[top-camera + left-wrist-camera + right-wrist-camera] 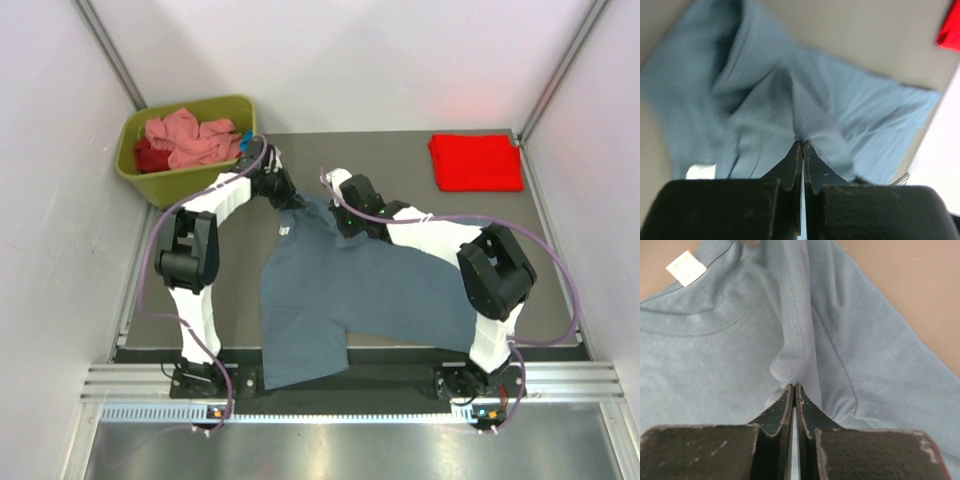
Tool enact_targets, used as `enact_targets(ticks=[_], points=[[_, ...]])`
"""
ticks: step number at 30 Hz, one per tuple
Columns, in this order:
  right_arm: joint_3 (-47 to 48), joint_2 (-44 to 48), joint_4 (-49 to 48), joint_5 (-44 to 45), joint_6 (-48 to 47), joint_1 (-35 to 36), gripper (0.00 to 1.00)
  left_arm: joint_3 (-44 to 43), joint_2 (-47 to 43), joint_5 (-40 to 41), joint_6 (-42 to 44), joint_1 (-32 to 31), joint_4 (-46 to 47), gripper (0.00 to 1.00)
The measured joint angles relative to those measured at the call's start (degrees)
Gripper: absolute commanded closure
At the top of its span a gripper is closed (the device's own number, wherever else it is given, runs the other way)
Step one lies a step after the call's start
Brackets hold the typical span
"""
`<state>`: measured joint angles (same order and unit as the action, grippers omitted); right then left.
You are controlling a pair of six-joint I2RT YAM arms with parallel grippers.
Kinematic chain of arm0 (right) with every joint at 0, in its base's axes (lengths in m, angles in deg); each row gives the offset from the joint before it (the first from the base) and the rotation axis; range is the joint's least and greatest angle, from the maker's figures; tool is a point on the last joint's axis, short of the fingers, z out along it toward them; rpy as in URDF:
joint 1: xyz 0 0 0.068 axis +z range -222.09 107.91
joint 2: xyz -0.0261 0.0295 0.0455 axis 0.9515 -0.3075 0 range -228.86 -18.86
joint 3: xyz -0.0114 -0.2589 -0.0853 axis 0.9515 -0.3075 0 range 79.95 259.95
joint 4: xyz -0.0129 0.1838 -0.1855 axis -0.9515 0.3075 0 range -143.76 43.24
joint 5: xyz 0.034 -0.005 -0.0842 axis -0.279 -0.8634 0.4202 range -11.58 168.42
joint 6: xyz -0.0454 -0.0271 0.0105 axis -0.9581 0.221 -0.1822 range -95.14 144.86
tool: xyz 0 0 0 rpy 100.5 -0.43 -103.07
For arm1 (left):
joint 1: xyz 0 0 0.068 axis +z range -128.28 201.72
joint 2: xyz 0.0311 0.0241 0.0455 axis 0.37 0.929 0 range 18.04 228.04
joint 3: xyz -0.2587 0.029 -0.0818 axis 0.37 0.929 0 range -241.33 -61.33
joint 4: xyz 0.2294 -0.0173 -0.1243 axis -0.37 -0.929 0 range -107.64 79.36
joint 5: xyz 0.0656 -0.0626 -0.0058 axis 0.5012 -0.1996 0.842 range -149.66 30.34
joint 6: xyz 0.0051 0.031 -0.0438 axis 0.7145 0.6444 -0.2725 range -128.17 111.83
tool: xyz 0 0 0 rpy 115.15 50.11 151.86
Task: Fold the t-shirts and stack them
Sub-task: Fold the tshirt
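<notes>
The slate blue-grey t-shirt (340, 290) lies spread on the grey table, a sleeve hanging over the near edge, its white neck label (285, 232) near the top. My left gripper (290, 200) is shut on a pinch of its cloth (801, 131) at the far left corner. My right gripper (340, 212) is shut on a stitched fold (792, 365) close beside it; the label also shows in the right wrist view (686, 267). A folded bright red t-shirt (476, 161) lies at the far right. Salmon pink (190, 138) and dark red (150, 155) t-shirts sit in the bin.
The olive-green plastic bin (185, 182) stands at the far left corner of the table, just behind my left arm. White walls close the table on three sides. A metal rail (350, 385) runs along the near edge.
</notes>
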<state>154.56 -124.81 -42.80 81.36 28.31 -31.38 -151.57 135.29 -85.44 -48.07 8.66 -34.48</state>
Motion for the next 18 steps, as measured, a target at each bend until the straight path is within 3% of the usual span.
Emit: enact_targets(ticks=[18], points=[[-3.9, 2.8, 2.8, -6.2, -3.7, -0.1, 1.00, 7.1, -10.1, 5.1, 2.1, -1.7, -5.5, 1.00]])
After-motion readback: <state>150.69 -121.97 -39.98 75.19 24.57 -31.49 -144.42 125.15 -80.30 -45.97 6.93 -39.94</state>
